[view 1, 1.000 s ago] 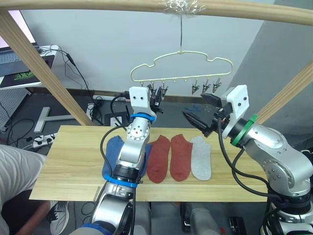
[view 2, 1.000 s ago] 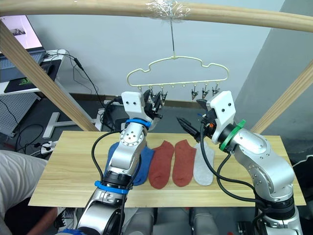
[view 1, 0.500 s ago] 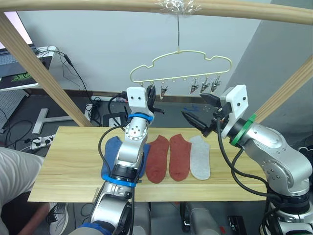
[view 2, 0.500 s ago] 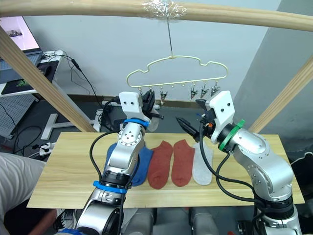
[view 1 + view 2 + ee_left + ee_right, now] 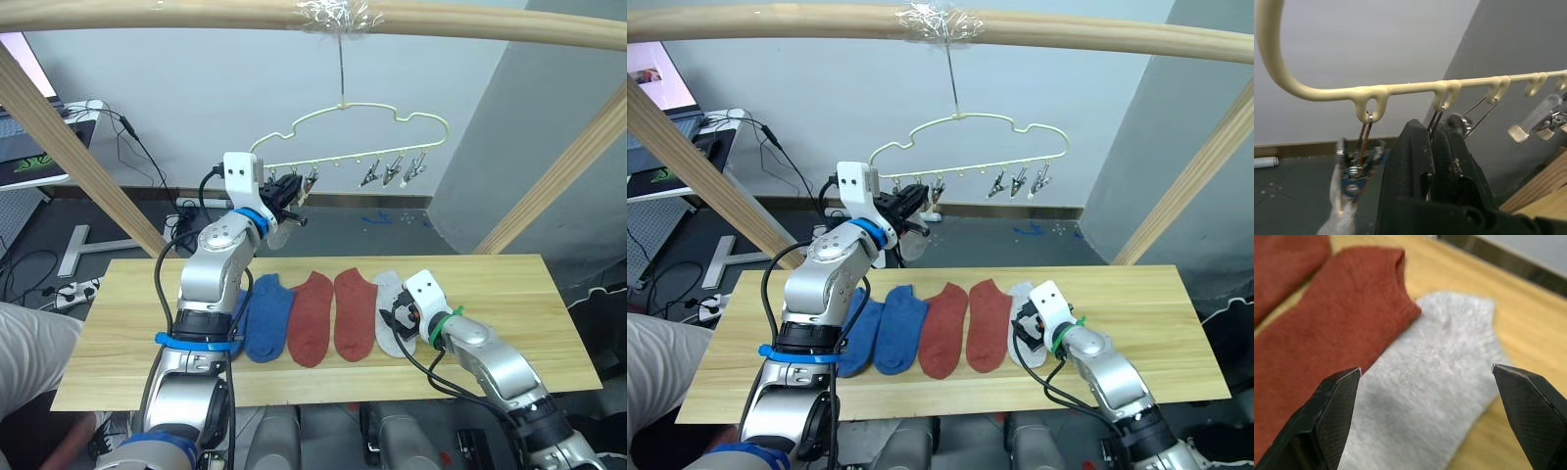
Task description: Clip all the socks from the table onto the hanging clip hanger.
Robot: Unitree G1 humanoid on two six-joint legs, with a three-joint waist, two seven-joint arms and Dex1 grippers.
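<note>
The pale-yellow clip hanger (image 5: 342,104) hangs from the top beam. My left gripper (image 5: 293,189) is up at its left clips, fingers shut together in front of the second clip (image 5: 1439,110), whose body is hidden behind them. A light grey sock (image 5: 1338,220) dangles from the first clip beside it. Five socks lie in a row on the table (image 5: 509,294): two blue (image 5: 263,315), two rust red (image 5: 312,317), and a light grey sock (image 5: 1440,367) at the right end. My right gripper (image 5: 397,320) hovers low over that grey sock, open wide.
A thick wooden beam (image 5: 294,14) crosses overhead, with slanted wooden posts at left (image 5: 78,157) and right (image 5: 549,186). A desk with a laptop (image 5: 34,157) stands at the back left. A person's sleeve (image 5: 15,372) shows at the table's near-left corner.
My right arm has dropped from hanger height to just above the grey sock on the table. The left arm has shifted left, uncovering both blue socks. The camera view has also moved.
</note>
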